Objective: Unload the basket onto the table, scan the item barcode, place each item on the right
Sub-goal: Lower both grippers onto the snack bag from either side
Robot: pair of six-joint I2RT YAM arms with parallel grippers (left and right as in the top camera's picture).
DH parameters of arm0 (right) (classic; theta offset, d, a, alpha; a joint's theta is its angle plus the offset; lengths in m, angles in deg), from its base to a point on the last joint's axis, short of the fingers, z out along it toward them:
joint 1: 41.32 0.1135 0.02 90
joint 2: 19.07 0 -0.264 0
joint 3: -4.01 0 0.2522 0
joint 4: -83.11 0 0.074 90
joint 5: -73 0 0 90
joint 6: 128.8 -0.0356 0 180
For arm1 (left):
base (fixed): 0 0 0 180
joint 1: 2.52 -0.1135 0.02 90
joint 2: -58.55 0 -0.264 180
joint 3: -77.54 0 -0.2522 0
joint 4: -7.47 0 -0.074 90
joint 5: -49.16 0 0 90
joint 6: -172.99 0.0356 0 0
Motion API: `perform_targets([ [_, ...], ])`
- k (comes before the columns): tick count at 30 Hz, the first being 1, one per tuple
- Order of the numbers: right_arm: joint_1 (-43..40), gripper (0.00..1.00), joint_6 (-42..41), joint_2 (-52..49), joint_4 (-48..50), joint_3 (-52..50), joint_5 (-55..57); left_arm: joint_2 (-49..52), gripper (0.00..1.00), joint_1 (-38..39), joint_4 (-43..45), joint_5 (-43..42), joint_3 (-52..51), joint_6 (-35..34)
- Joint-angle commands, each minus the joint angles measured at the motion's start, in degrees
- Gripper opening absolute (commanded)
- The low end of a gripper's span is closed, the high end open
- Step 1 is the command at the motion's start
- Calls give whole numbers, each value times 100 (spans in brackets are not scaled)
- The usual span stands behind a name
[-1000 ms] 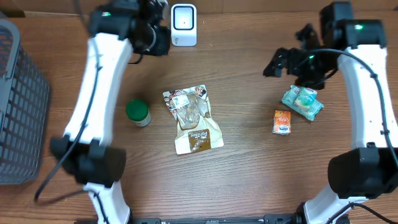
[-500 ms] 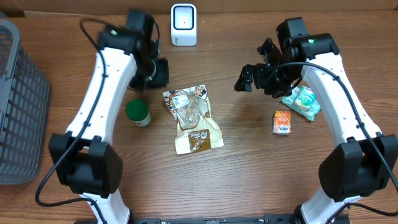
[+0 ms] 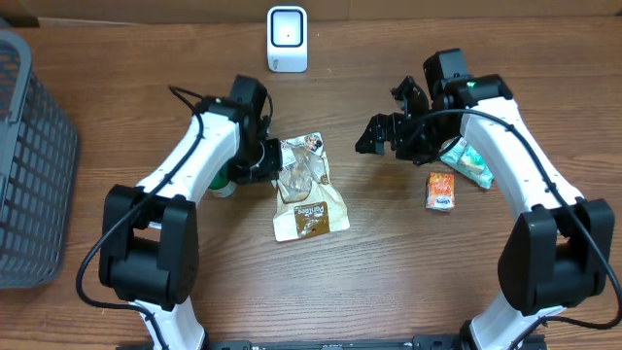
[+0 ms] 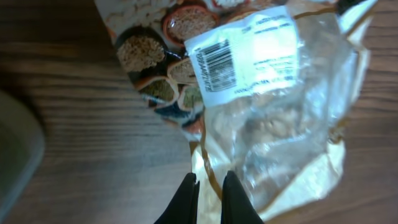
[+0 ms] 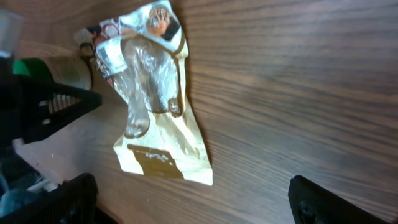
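Observation:
The item, a clear-fronted food pouch (image 3: 309, 190), lies flat mid-table; its white barcode label (image 4: 217, 65) faces up near its top end. My left gripper (image 3: 272, 161) is shut, its tips (image 4: 208, 200) down at the pouch's (image 4: 280, 124) left edge; whether they pinch the film I cannot tell. To the right of the pouch (image 5: 155, 112) my right gripper (image 3: 375, 136) hangs wide open and holds nothing, its midpoint (image 5: 199, 208) over bare wood. The white scanner (image 3: 287, 39) stands at the back edge.
A green-lidded jar (image 3: 216, 181) stands just left of the pouch, half hidden by my left arm. A small orange carton (image 3: 440, 191) and a teal packet (image 3: 468, 161) lie under my right arm. A grey basket (image 3: 29, 165) fills the left edge.
My left arm swung down from beside the scanner to the pouch's left edge, still shut. My right arm moved left from the teal packet toward the pouch, staying open.

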Motion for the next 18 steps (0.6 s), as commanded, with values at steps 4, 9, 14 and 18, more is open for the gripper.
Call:
perform_targets([
  [4, 184, 95, -17, 105, 197, -264, -219, -11, 4, 42, 966, -186, -702, -249],
  [9, 273, 94, -111, 98, 295, -310, -216, -13, 4, 39, 1416, -706, -789, -247],
  [14, 304, 94, -125, 98, 332, -315, -212, -24, 4, -37, 1499, -1294, -632, -155],
  [18, 304, 93, -127, 98, 387, -315, -214, -11, 4, -37, 1497, -1167, -619, 11],
])
